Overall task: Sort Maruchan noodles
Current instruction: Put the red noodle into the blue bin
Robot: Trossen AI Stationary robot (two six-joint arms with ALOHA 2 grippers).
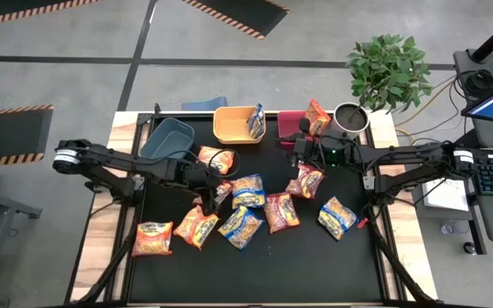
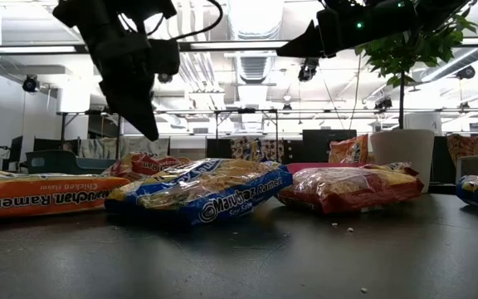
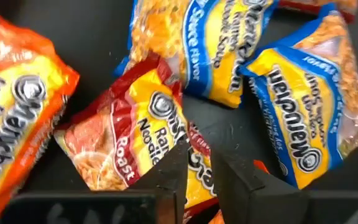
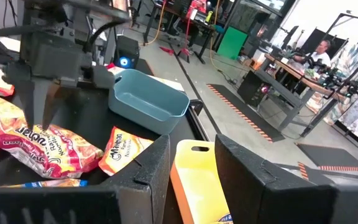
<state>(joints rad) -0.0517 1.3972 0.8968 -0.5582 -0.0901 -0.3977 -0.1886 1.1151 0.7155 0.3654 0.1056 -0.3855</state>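
Blue-trimmed crinkly plastic Maruchan noodle packet (image 2: 202,193), nearest, among loose packets mid-surface: likely light, slippery, brittle inside, best pinched at an edge; left gripper (image 3: 199,168) fingers slightly apart over a red-trimmed packet (image 3: 126,140); right gripper (image 4: 191,165) by the red bin, fingers apart, empty.

Tabletop and what is laid on it

A black tabletop (image 1: 255,265) is seen, with Maruchan noodles (image 1: 240,226) scattered across the frame's middle; a blue bin (image 1: 168,139), a yellow bin (image 1: 234,126) and a red bin (image 1: 289,125) are set along its upper edge.
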